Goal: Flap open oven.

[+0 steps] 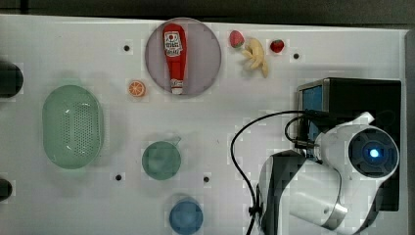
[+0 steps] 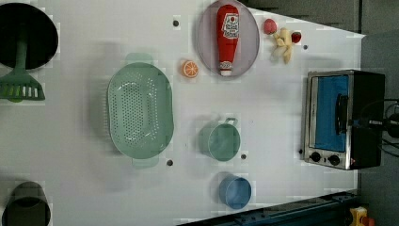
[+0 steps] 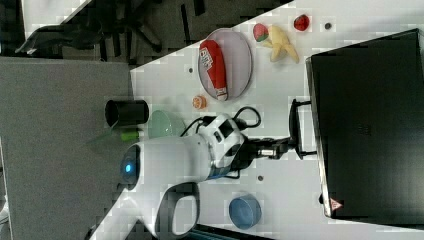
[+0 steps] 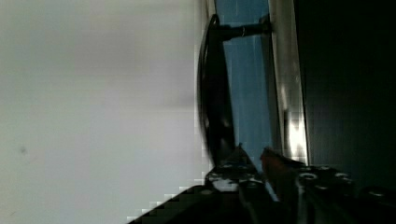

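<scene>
The oven (image 2: 343, 117) is a black box with a silver-framed front and stands at the left view's right; it also appears as the oven (image 1: 352, 93) and the oven (image 3: 370, 125). Its blue glass door (image 4: 247, 79) looks closed, with the dark handle (image 4: 215, 93) standing out from it. My gripper (image 3: 284, 145) reaches the handle (image 3: 296, 127) near one end. In the wrist view my gripper (image 4: 253, 154) has its fingertips (image 4: 238, 151) a little apart. One fingertip sits right beside the handle bar, and blue glass shows in the gap between them.
A ketchup bottle on a grey plate (image 1: 208, 58), an orange slice (image 1: 137, 88), a banana and strawberries (image 1: 254, 51), a green colander (image 1: 72, 126), a green cup (image 1: 161, 160) and a blue cup (image 1: 186, 216) lie on the white table. My arm (image 1: 342, 166) covers part of the oven in the top view.
</scene>
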